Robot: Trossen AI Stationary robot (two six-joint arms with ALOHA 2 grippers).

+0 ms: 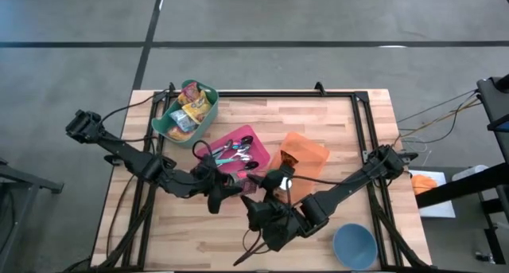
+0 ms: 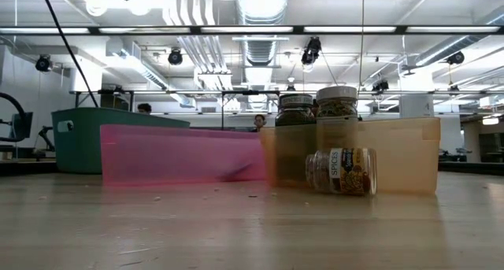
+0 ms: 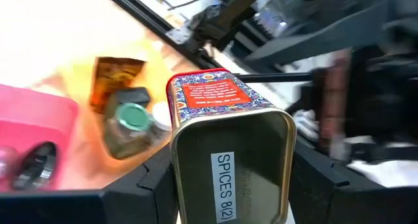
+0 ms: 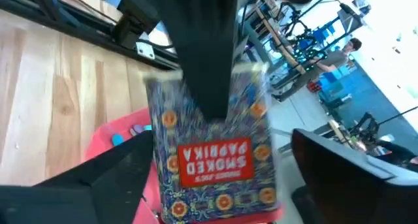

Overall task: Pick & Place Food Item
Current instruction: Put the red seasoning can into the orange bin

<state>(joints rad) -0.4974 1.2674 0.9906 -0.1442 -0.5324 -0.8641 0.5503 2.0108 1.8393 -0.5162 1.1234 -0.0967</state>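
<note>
- Handover in mid-air, by my judgement: the left gripper (image 3: 228, 185) holds the spice tin (image 3: 225, 113) clamped between its fingers. The tin is off the table, at lower centre of the high view.
- Right gripper (image 4: 225, 165) faces the tin from the other side, with its jaws spread and a gap showing on either flank of the tin.
- Recommended: confirm the left grip is square on the tin's flat sides, then back the right arm straight out so that neither finger clips the tin.
- Destination is not certain. The green bin (image 1: 163, 122) of packets at upper left, the pink tray (image 1: 253, 132) and the orange tray (image 1: 314, 150) are all candidates.
- Left wrist view alone shows the tin's base label; both wrist views show the grip contact.
- Right wrist view alone reads the paprika label.
- Low view shows a jar (image 2: 342, 171) lying on its side before the orange tray.
</note>
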